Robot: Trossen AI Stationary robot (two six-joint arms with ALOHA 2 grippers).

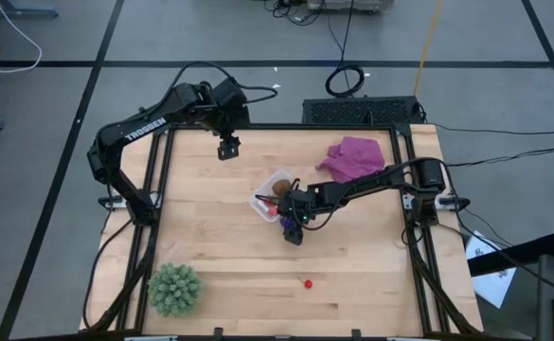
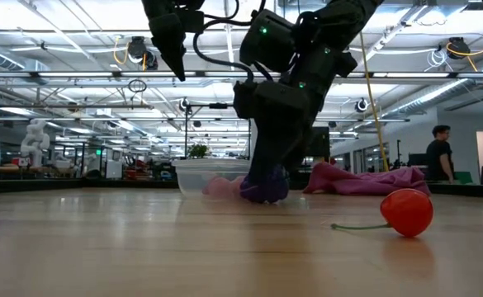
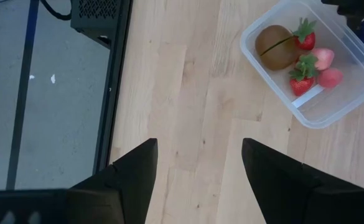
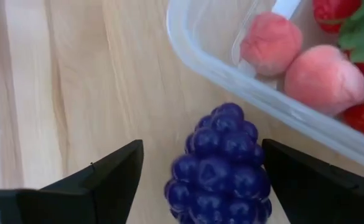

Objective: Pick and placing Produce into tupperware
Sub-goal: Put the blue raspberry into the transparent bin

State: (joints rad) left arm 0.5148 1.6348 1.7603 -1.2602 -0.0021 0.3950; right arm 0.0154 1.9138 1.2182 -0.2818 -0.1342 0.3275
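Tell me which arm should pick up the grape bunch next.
Right. The right gripper is already down at the table with its open fingers either side of the grape bunch, just outside the tub. The left gripper hangs raised near the far edge.

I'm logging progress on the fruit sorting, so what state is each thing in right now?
Tub: upright on the table, open, holding fruits.
Brown oval: in the tub.
Strawberries: in the tub.
Pink pieces: in the tub.
Grape bunch: on the table outside the tub, between the right end effector's fingers, not gripped.
Cherry: loose on the table.
Right end effector: open.
Left end effector: open, empty.
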